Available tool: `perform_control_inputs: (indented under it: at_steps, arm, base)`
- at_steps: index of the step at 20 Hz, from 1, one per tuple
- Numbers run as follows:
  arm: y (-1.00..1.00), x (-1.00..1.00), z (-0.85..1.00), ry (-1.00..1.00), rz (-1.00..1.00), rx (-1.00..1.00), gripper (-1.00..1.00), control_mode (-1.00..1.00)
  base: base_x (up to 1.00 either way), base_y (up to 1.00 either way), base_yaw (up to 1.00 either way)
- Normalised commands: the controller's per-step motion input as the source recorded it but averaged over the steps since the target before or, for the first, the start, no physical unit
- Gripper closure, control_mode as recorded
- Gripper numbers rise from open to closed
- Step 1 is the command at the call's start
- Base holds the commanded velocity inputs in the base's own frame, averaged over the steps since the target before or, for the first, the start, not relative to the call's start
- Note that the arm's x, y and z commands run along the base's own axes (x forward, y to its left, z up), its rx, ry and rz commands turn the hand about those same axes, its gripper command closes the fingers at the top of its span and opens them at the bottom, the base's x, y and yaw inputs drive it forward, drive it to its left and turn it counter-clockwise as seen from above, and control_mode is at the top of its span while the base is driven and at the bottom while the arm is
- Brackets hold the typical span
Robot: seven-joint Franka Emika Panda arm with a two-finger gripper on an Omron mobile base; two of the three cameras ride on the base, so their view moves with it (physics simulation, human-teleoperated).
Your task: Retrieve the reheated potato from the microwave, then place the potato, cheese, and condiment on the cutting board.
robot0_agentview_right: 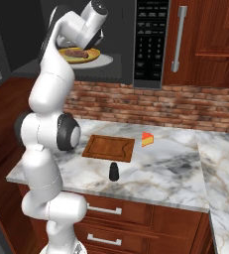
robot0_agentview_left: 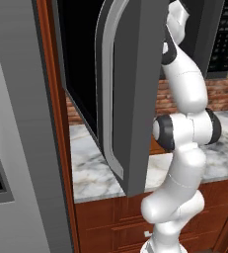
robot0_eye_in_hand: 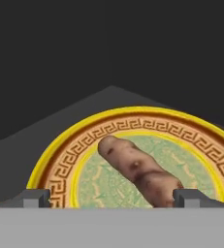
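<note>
dark grey microwave [robot0_agentview_left: 135,94] with its door swung wide on the left. inside it, a yellow-rimmed plate [robot0_eye_in_hand: 84,145] carries the brown potato [robot0_eye_in_hand: 137,169]. end effector [robot0_eye_in_hand: 111,197] spread fully apart, holding nothing, one fingertip [robot0_eye_in_hand: 36,197] left of the potato's near end, the other beside it on the right. below, on the marble table [robot0_agentview_right: 175,168]: cutting board [robot0_agentview_right: 108,148], black condiment [robot0_agentview_right: 114,171] just in front of it, cheese [robot0_agentview_right: 147,139] to the board's right.
</note>
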Motion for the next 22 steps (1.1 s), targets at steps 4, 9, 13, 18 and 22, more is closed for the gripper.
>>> perform_control_inputs:
  at_steps: [4,9,13,18,22]
  arm:
    - [0.11,0.3,0.0,0.0,0.1,-0.01,-1.0,-1.0]
    - [0.09,0.29,-0.01,0.0,0.09,-0.03,-1.0,-1.0]
    - [0.09,0.31,-0.04,0.0,0.07,-0.05,-1.0,-1.0]
    - [0.06,0.27,-0.08,0.0,0.06,-0.05,-1.0,-1.0]
    - [0.01,0.11,-0.06,0.04,0.06,-0.04,-1.0,-1.0]
  base:
    - [0.0,0.0,0.0]
    - [0.0,0.0,0.0]
    - [0.0,0.0,0.0]
    - [0.0,0.0,0.0]
    - [0.0,0.0,0.0]
